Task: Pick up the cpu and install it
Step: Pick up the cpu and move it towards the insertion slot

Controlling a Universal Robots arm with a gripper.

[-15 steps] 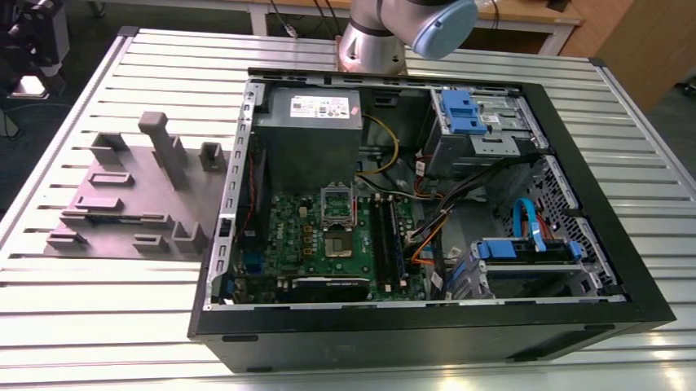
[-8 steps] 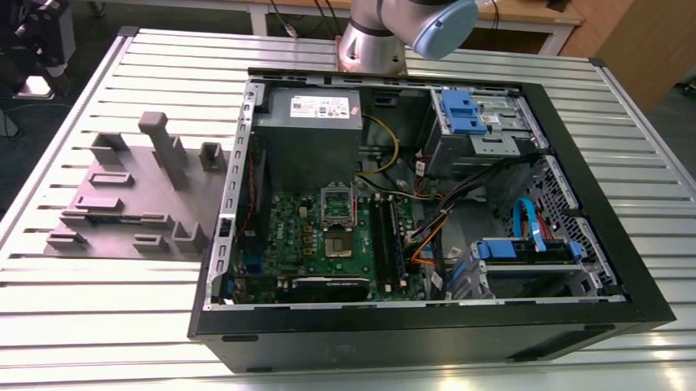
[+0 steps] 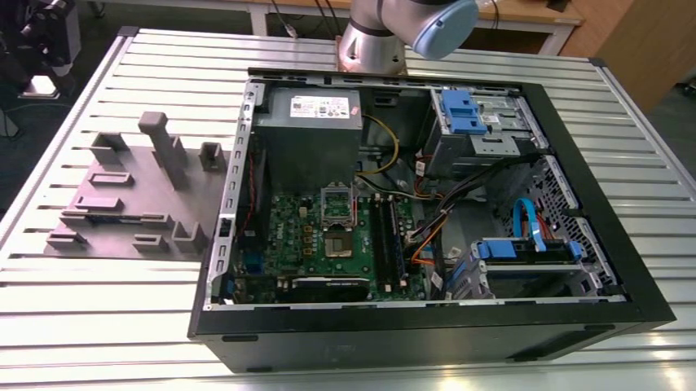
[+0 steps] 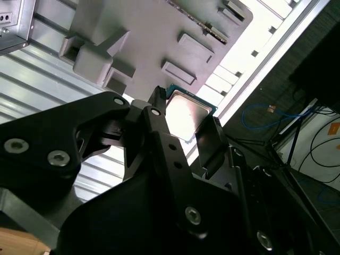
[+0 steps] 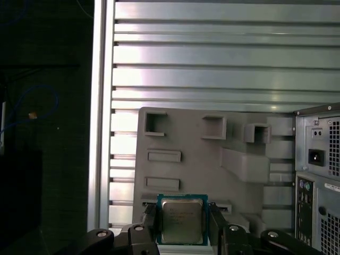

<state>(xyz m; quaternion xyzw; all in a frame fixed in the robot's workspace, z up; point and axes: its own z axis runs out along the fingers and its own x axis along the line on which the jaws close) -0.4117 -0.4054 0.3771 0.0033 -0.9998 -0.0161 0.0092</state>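
The cpu, a small square chip with a silvery top and a thin edge, sits between the two black fingers of my gripper, which is shut on it. In the second wrist view the cpu shows the same way, with the gripper clamped on its sides. It hangs well above the grey plastic fixture. In the exterior view the fixture lies on the table at the left. The green motherboard lies in the open computer case, and its metal-framed socket is near the board's middle.
The black computer case lies on its side on a slatted aluminium table. It holds a power supply, blue drive bays and loose cables. The arm's base stands behind the case.
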